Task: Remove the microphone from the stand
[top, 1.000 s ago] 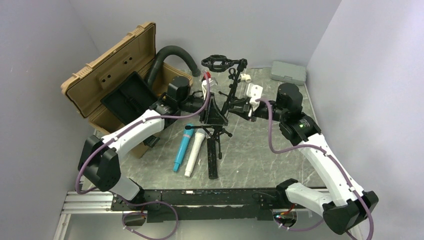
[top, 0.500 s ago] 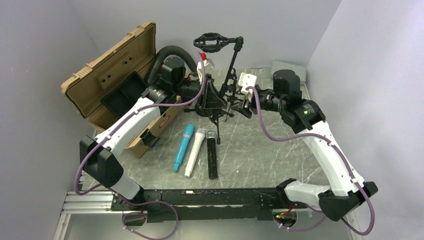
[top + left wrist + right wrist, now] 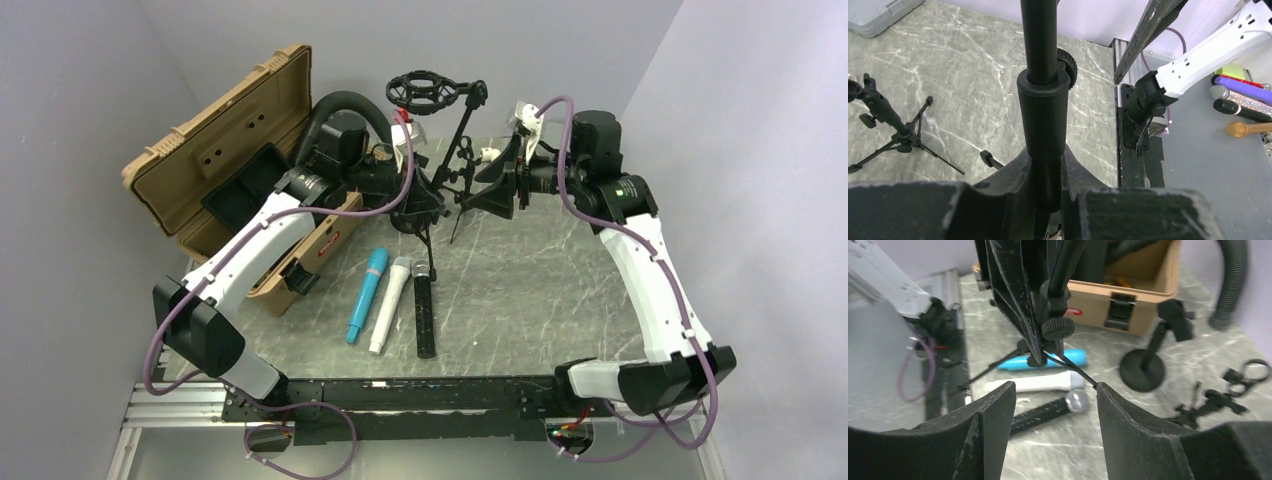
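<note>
Removal seems done: the ring mount (image 3: 420, 90) on the stand (image 3: 1042, 115) looks empty, and the black microphone (image 3: 425, 312) lies on the surface (image 3: 540, 290), apart from it. Left hand (image 3: 1043, 175) pinches the stand; right hand (image 3: 1053, 405) is spread, empty.

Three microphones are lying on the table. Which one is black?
The black microphone is the rightmost of the three, right beside the white microphone. The blue microphone lies at the left end of the row.
</note>
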Available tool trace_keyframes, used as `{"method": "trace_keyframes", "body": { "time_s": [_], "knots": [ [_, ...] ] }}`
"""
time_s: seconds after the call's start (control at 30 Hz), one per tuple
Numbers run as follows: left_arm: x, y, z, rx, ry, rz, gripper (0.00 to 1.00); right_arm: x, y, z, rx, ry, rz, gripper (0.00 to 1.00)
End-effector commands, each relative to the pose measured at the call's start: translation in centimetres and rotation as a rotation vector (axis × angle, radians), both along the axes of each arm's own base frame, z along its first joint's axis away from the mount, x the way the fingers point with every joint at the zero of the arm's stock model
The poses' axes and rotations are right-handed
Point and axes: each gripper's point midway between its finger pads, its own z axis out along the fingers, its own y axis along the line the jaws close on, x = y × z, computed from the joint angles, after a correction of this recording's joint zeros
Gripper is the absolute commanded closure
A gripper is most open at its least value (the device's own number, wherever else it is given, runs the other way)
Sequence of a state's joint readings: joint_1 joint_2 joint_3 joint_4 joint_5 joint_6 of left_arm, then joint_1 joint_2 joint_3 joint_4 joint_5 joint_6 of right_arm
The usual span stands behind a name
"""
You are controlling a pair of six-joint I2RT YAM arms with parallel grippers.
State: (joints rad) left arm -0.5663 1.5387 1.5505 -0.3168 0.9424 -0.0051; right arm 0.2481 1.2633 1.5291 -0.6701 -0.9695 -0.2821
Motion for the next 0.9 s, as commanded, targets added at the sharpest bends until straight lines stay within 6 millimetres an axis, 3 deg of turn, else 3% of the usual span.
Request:
{"method": "trace_keyframes", "body": {
  "time_s": [0.0, 0.23, 0.6, 0.87],
  "knots": [
    [-0.9, 0.8, 3.2, -0.053, -0.159, 0.005, 1.0, -1.8, 1.3, 2.9, 0.139, 0.083, 0.149, 0.36],
    [-1.1, 0.5, 2.2, -0.07, -0.084, -0.001, 1.0, -2.2, 1.8, 4.3, 0.197, 0.137, 0.188, 0.33],
    [-2.2, -0.4, 3.2, -0.101, -0.063, -0.029, 1.0, -0.4, 2.7, 2.2, 0.246, 0.236, 0.217, 0.33],
    [-2.7, -0.5, 3.1, -0.107, -0.049, -0.043, 1.0, 0.0, 2.9, 2.0, 0.26, 0.257, 0.239, 0.39]
  ]
}}
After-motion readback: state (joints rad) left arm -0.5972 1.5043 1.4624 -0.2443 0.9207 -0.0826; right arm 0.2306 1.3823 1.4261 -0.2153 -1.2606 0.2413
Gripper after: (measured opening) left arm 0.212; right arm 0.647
